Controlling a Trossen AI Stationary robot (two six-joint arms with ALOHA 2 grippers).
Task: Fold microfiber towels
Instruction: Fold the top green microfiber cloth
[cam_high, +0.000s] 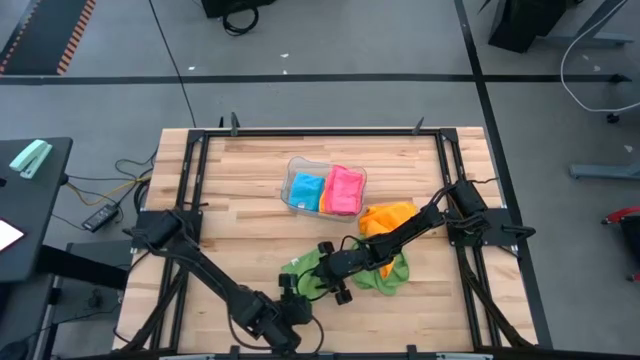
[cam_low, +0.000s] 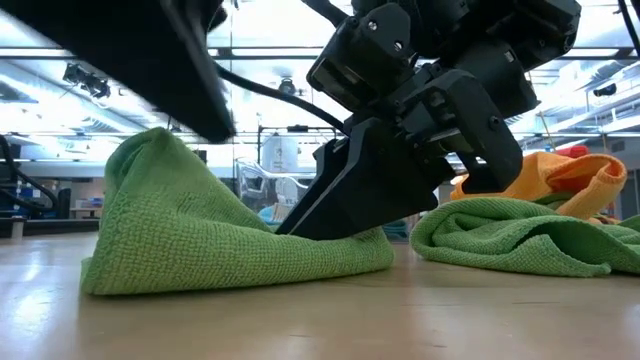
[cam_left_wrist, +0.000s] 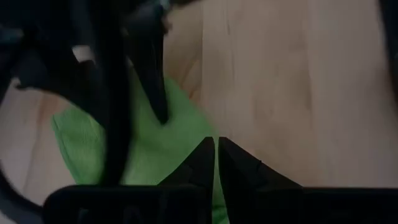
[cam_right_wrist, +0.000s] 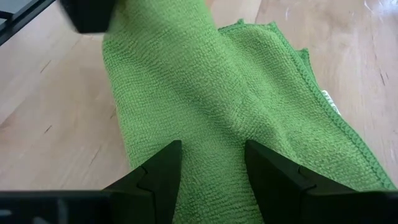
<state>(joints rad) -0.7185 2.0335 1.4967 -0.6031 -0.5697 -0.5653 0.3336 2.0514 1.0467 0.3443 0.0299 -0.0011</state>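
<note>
Jaws first: from above, left gripper (cam_high: 292, 290) is shut above the green towel (cam_high: 312, 268) at the counter's (cam_high: 250, 200) near edge. Low view: right gripper (cam_low: 335, 225) pins it, spread. I'd fold slowly, keeping edges aligned.

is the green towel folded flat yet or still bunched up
Still bunched up. In the low view the green towel rises in a peak off the table, with the left gripper shut but clear of it.
</note>
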